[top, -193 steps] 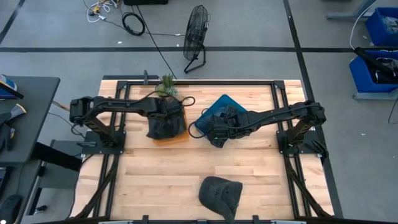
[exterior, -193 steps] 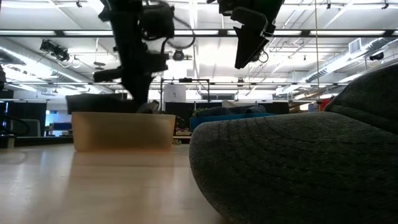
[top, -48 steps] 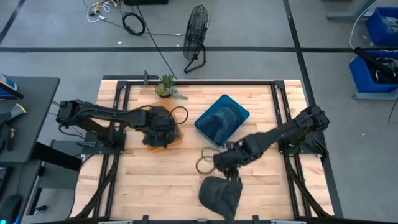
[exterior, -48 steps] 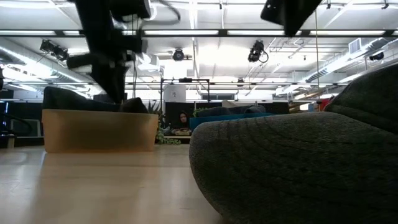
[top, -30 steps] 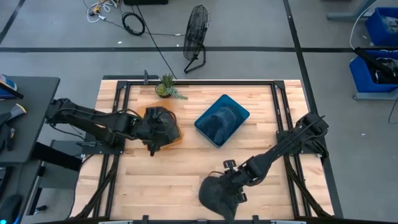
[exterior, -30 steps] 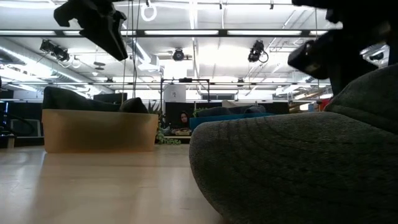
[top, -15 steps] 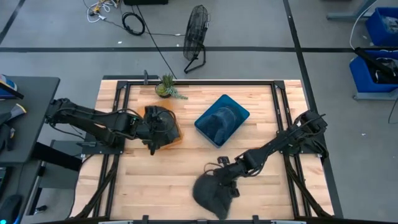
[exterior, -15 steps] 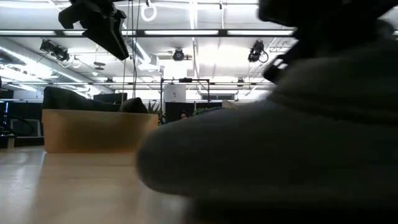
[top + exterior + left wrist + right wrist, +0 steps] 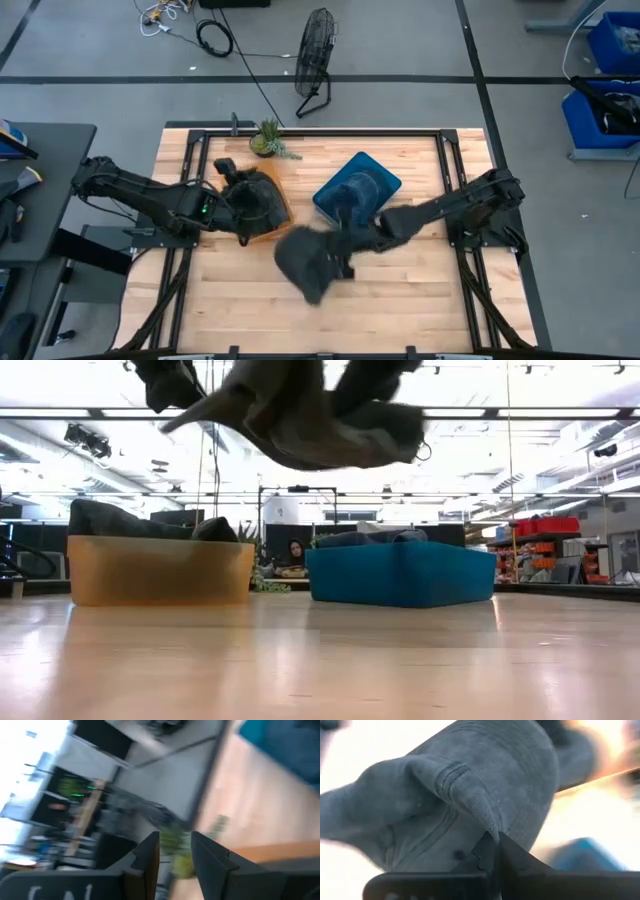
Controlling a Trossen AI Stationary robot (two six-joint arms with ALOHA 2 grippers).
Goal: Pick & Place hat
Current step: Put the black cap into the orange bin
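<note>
A grey hat point(image 9: 305, 265) hangs in the air above the middle of the table; the low view shows it high above the wood point(image 9: 310, 415). My right gripper point(image 9: 341, 243) is shut on it. My left gripper point(image 9: 232, 178) is open and empty over the orange bin point(image 9: 268, 212), which holds a dark hat. In the left wrist view its fingers point(image 9: 147, 857) stand a little apart with nothing between them. A blue bin point(image 9: 357, 190) holding another hat stands right of the orange one. My right gripper pinches a raised fold of the hat's grey cloth point(image 9: 482, 822) between its two fingers point(image 9: 487, 852). It comes at the hat from the table's right side. The hat is lifted clear of the table and hangs crumpled from the fingers toward the left point(image 9: 300, 270).
A small potted plant point(image 9: 268, 140) stands at the far edge behind the orange bin. The two bins point(image 9: 160, 570) point(image 9: 400, 573) stand side by side in the table's far half. Bare wood point(image 9: 330, 315) lies toward the near edge.
My right gripper has shut on the grey hat at the table's near edge. It has lifted the hat clear and carried it up, left and toward the far side, near the bins. The hat has gone from lying flat to hanging crumpled.
</note>
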